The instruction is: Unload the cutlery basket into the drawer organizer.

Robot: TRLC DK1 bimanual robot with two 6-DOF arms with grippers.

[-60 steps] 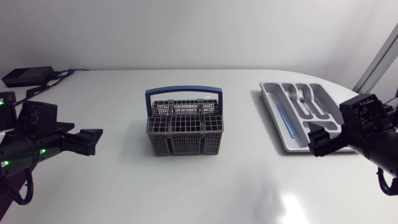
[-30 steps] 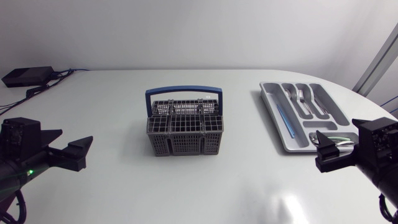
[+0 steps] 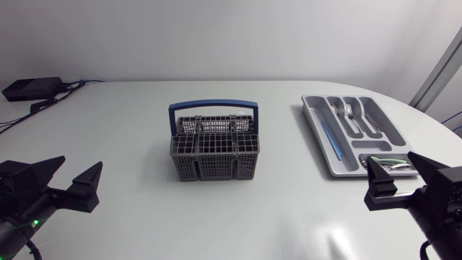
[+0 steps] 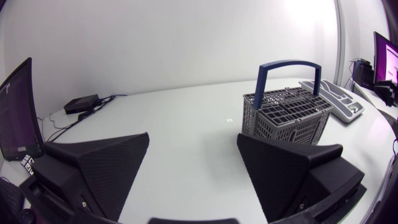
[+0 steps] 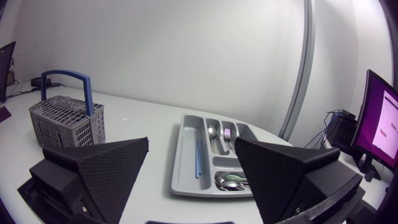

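Note:
The grey cutlery basket (image 3: 214,153) with a blue handle stands upright mid-table; no cutlery shows above its rim. The grey drawer organizer (image 3: 315,124) lies at the right, holding forks, spoons (image 3: 390,165) and a blue utensil (image 3: 328,137). My left gripper (image 3: 81,163) is open and empty near the front left, far from the basket (image 4: 287,112), which is ahead and to the right of the open left gripper (image 4: 193,140). My right gripper (image 3: 393,162) is open and empty at the organizer's near end. The organizer (image 5: 181,168) lies just ahead of the right gripper (image 5: 191,143), with the basket (image 5: 67,118) further off.
A black box (image 3: 32,88) with cables sits at the table's far left corner. Bare white tabletop lies between the basket and the organizer and in front of both.
Both arms have drawn back toward the table's front edge. The left gripper moved away from the basket, and the right gripper came off the organizer's near right corner. Both stayed open.

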